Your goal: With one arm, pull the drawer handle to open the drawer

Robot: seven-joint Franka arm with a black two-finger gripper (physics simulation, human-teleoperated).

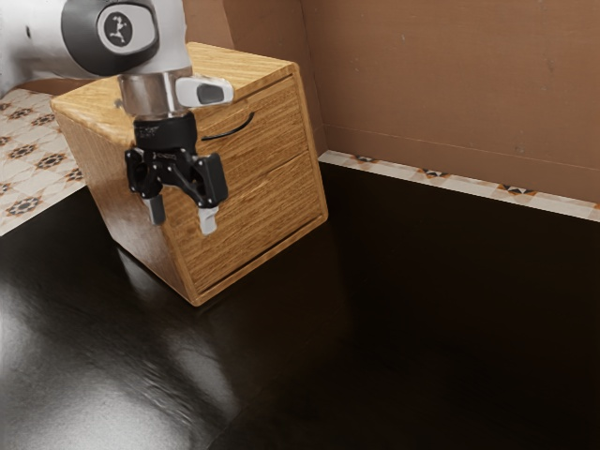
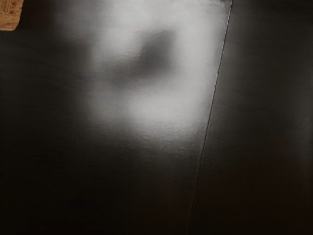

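Note:
A wooden two-drawer cabinet (image 1: 253, 202) stands on the dark glossy table (image 1: 394, 356). Its upper drawer front carries a thin curved black handle (image 1: 228, 130); both drawers look flush with the cabinet face. My black gripper (image 1: 181, 217) hangs in front of the cabinet's near corner, pointing down, fingers apart with nothing between them. It sits below the handle and toward the exterior view's left of it. In the wrist view a small corner of the cabinet (image 2: 10, 14) shows beside the shiny table (image 2: 146, 122), which has a thin seam (image 2: 215, 88).
A brown wall (image 1: 450, 75) rises behind the table, with a patterned tile strip (image 1: 450, 178) along its base and tiled floor (image 1: 28, 159) at the exterior view's left. The table spreads wide to the cabinet's right and front.

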